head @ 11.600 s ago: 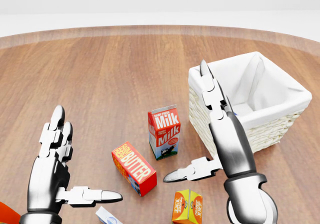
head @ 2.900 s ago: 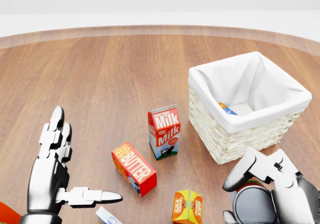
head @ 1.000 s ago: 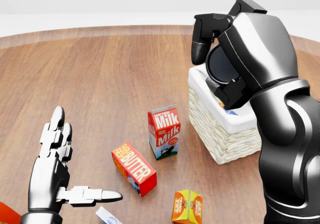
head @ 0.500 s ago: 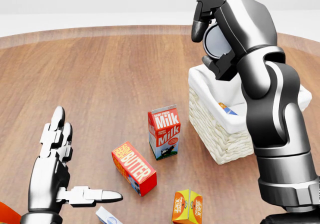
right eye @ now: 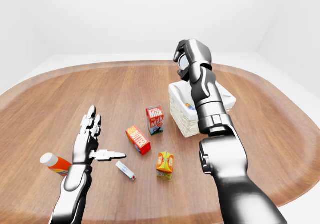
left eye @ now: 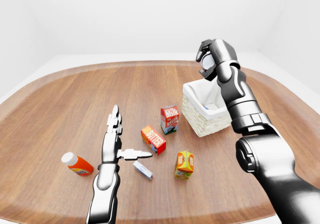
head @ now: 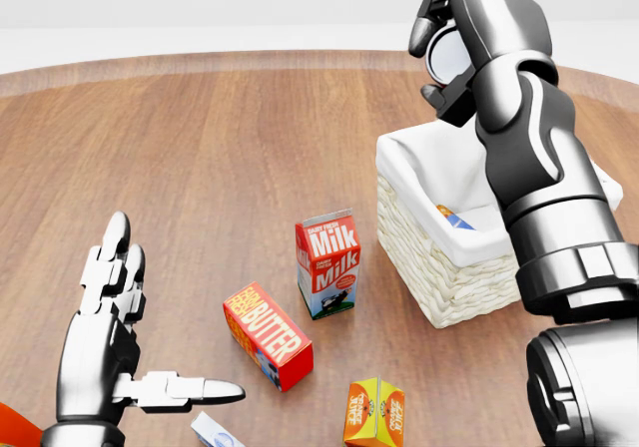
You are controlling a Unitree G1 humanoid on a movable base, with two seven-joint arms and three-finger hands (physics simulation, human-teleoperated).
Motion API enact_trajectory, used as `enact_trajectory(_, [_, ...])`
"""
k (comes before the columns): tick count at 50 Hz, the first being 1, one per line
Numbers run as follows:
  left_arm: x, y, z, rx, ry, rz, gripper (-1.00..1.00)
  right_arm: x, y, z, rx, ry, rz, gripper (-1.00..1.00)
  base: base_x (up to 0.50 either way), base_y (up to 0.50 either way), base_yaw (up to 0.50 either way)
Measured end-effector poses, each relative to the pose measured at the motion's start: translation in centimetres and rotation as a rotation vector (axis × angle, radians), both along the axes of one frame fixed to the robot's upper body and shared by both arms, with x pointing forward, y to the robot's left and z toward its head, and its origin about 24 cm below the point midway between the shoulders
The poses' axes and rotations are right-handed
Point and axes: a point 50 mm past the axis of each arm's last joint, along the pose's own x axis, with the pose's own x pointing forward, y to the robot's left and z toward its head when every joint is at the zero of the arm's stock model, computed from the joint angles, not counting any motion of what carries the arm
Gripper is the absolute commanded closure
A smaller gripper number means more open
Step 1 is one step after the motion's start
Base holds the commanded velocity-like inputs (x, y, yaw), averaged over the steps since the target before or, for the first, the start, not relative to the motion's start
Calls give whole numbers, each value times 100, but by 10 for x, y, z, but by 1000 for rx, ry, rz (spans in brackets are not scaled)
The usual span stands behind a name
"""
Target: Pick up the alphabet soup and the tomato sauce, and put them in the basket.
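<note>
Since a moment ago, right hand (head: 446,48) has shifted rightward, clutching a can (head: 444,55) above the basket (head: 469,257).

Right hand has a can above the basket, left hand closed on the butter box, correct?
Not quite. The left hand is open and empty, beside the butter box, as the head view shows. The right hand does hold a can above the basket.
</note>
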Motion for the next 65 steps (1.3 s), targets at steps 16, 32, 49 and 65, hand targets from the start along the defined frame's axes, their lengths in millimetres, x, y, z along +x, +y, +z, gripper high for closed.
enact_trajectory(16, [2, 0, 1, -3, -2, 1, -100, 12, -6, 0, 4, 57, -88, 100, 0, 0, 0])
enact_trajectory(32, [2, 0, 0, -3, 0, -1, -100, 14, -10, -7, 9, 105, -124, 100, 0, 0, 0])
enact_trajectory(49, [1, 0, 0, -2, 0, -4, -100, 13, -16, -30, -4, 153, -158, 100, 0, 0, 0])
enact_trajectory(65, [1, 0, 0, -2, 1, -4, -100, 9, -19, -56, -17, 202, -178, 100, 0, 0, 0])
